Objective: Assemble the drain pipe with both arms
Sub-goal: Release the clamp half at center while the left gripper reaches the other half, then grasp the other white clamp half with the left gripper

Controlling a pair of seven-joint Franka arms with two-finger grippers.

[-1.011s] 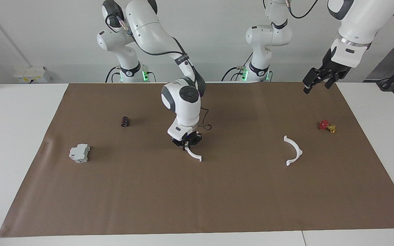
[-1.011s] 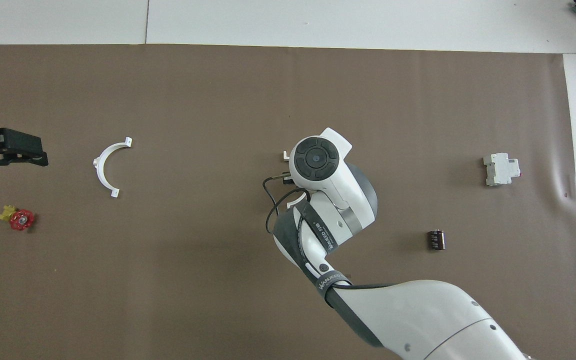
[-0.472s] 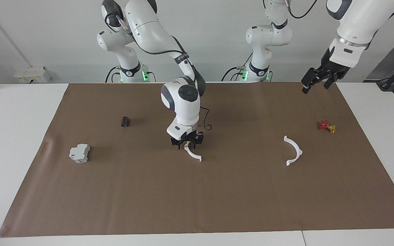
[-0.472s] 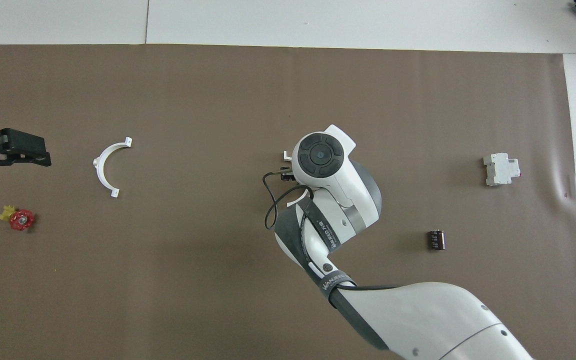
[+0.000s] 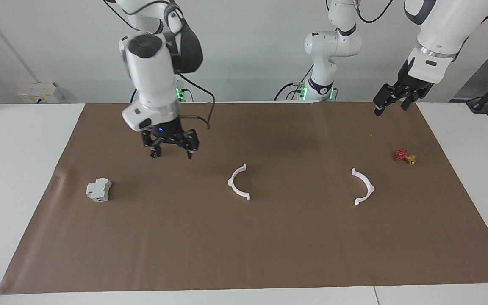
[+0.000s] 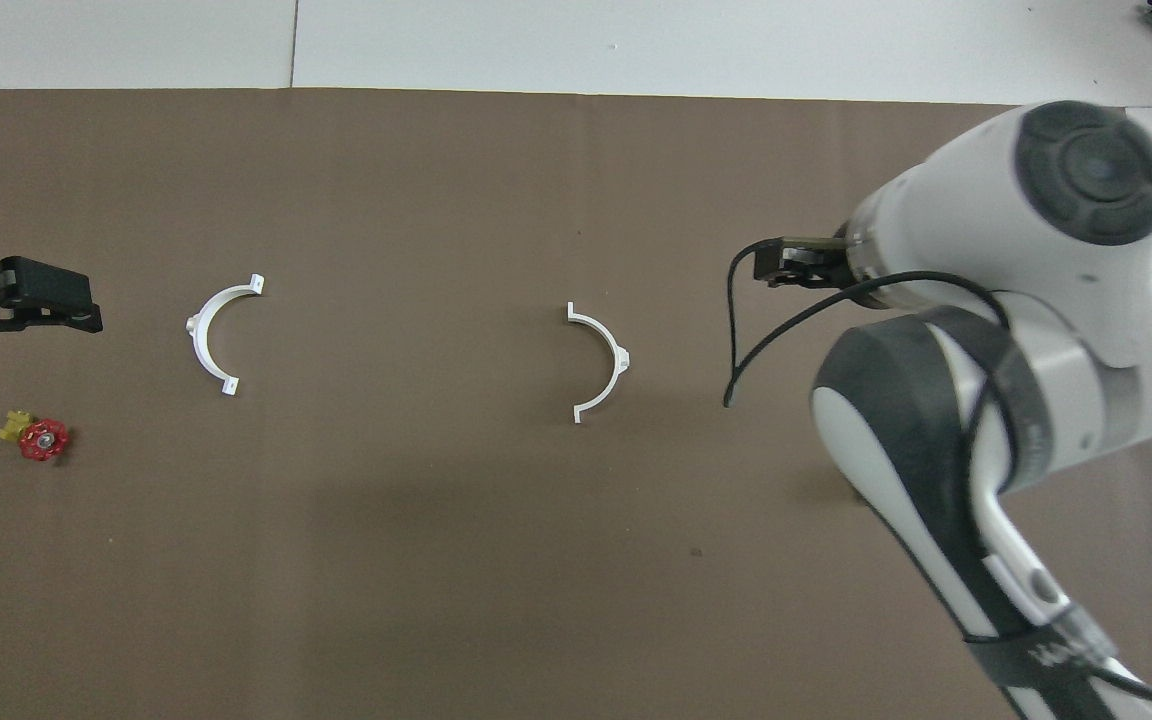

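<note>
Two white drain pipe arcs lie flat and well apart on the brown mat [image 5: 269, 254]. One arc [image 5: 239, 183] is at the mat's middle and also shows in the overhead view [image 6: 604, 363]. The second arc [image 5: 363, 186] lies toward the left arm's end [image 6: 206, 335]. Their open sides face each other. My right gripper [image 5: 172, 152] is open and empty, raised over the mat toward the right arm's end, clear of the middle arc. My left gripper [image 5: 391, 106] is open and empty, held high over the mat's corner at the left arm's end [image 6: 31, 305].
A small red-and-yellow valve piece [image 5: 405, 156] lies near the left arm's end [image 6: 34, 437]. A grey-white boxy block [image 5: 98, 189] sits toward the right arm's end. A small dark cylinder [image 5: 154, 155] is mostly hidden under my right gripper.
My right gripper has let go of the middle arc, risen and swung away toward the right arm's end. The arc stays flat on the mat. The left arm has barely moved.
</note>
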